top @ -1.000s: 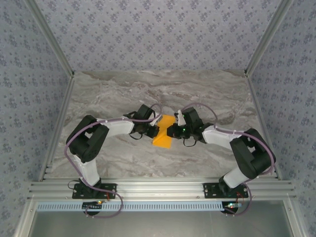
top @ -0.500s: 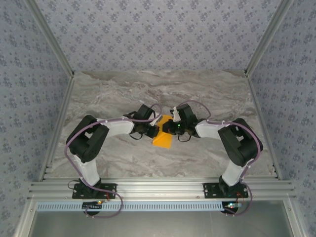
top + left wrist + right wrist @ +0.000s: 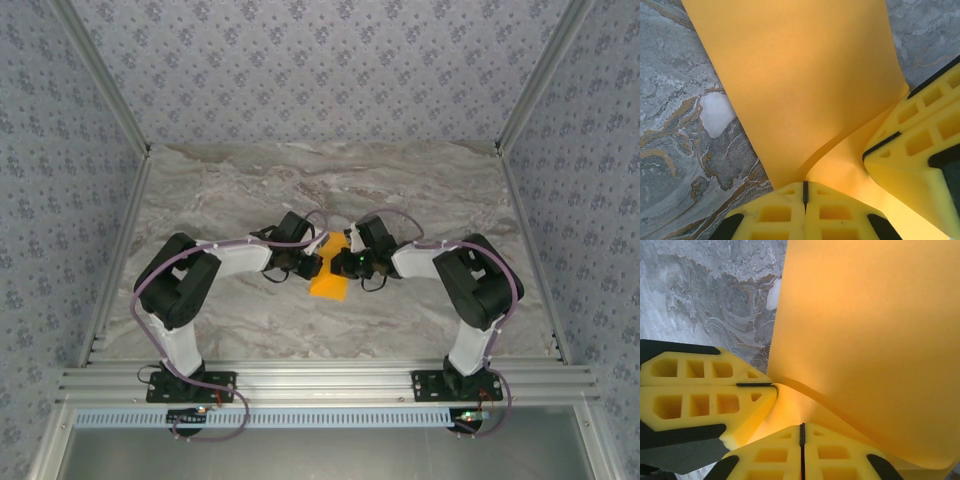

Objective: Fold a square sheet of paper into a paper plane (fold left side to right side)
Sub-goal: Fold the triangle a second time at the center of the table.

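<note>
Pincers and sheet, mid-fold. Nearest the lens in each wrist view, the left pincer [image 3: 805, 189] and the right pincer [image 3: 801, 434] are both closed, their yellow fingers pressed together with only a dark seam between them. Each pinches the margin of the square sheet of paper [image 3: 800, 80], and the two grips sit just beside one another. From the grips the sheet falls away in a soft curl and spreads onto the marble table [image 3: 230, 190], where it lies at the centre between the two arms.

Judged from that curl, the paper is very light, thin and limp. It will sag wherever unsupported, crease under slight pressure, and could tear or slip if the pincers pull apart. An edge or corner, taken shallowly, is the sensible hold.

Hidden: the pinched margin lies under the fingers, so whether one layer or two is held cannot be told. From above, the pincers cover the sheet's middle part at its sides, and any existing creases cannot be made out.
</note>
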You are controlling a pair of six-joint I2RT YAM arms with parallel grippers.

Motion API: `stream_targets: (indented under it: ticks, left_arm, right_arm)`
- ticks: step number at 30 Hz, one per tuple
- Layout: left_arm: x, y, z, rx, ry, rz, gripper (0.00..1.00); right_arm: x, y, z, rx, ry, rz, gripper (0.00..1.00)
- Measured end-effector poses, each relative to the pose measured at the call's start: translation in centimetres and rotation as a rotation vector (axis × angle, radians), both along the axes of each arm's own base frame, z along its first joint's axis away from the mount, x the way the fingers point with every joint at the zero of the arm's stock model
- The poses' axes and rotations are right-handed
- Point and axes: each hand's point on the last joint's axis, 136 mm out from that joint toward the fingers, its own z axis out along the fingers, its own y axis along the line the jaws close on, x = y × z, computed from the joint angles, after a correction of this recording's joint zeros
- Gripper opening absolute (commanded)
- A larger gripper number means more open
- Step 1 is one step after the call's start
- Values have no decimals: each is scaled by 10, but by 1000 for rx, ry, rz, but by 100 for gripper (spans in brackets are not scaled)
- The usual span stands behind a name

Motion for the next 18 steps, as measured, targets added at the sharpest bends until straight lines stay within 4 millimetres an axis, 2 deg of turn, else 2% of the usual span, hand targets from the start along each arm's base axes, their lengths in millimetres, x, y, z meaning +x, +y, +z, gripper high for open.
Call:
stream_targets:
  ticks: [14,18]
  left_arm:
    - [0,0,0,0,-1,-1,0]
    - [0,0,0,1,-1,0,7]
  right_arm:
    - [-1,-6,-7,-37,7,-15,6]
    - [0,-6,-8,-42,5,-18,6]
